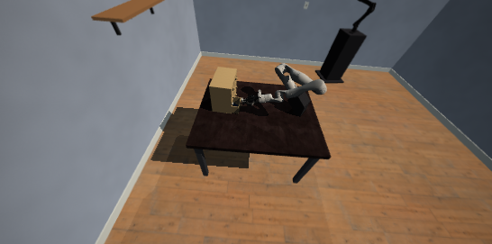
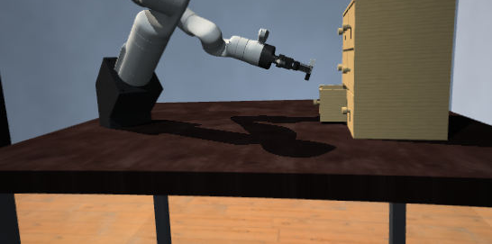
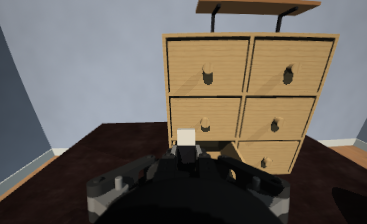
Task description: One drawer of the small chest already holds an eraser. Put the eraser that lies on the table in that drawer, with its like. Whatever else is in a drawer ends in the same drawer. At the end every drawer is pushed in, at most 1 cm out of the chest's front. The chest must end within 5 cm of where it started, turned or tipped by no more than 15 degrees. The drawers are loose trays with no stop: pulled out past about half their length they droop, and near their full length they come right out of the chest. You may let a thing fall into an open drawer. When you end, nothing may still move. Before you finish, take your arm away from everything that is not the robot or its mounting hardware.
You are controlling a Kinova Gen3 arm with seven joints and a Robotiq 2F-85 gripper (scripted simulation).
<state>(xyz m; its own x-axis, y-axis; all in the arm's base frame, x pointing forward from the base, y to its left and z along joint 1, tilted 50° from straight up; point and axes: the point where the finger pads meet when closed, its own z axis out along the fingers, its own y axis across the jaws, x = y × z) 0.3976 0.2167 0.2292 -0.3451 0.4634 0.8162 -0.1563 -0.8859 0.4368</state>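
Note:
My gripper (image 2: 308, 69) (image 3: 186, 151) is shut on an eraser (image 2: 312, 62) (image 3: 186, 136), whose white end stands up above the fingertips; its lower part is dark. The gripper is in the air in front of the light wooden chest (image 1: 223, 79) (image 2: 401, 66), a little higher than the open drawer (image 2: 332, 105) and short of its front in the exterior view. That drawer is the bottom left one in the wrist view, pulled partly out and level. The eraser and fingers hide part of it there, and I cannot make out its contents. The other drawers look pushed in.
Round knobs stick out from the drawer fronts, one at the middle left (image 3: 205, 123) just behind the held eraser in the wrist view. The chest stands upright on the dark table (image 1: 261, 133) (image 2: 203, 158). A wall shelf (image 1: 132, 6) (image 3: 259, 7) hangs beyond the chest.

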